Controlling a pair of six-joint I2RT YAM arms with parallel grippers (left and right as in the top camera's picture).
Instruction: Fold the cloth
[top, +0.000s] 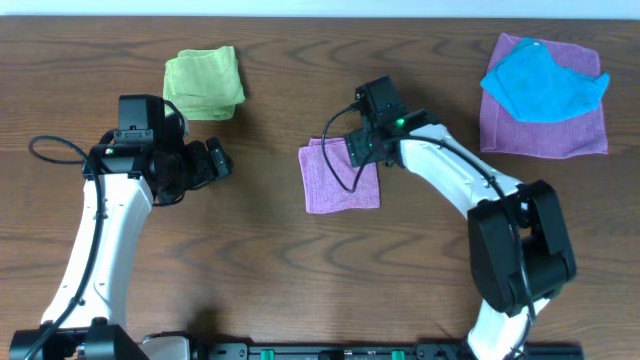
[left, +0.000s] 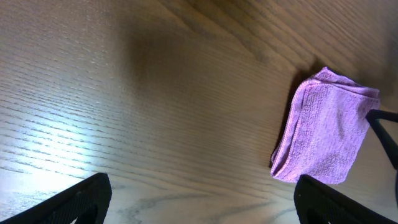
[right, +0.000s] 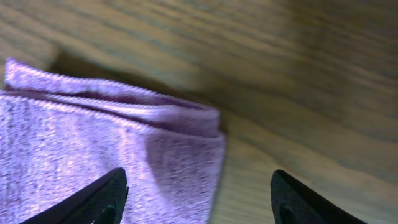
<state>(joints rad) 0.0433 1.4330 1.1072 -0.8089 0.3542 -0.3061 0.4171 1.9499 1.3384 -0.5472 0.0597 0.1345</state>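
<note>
The folded mauve-purple cloth lies as a small thick square at the table's middle. It also shows in the left wrist view and in the right wrist view. My right gripper is open, low over the cloth's upper right corner, its fingers straddling the cloth's edge. My left gripper is open and empty, left of the cloth and apart from it; its fingers frame bare table.
A folded lime-green cloth lies at the back left. A second mauve-purple cloth lies spread at the back right with a bright blue cloth on top. The table is dark wood.
</note>
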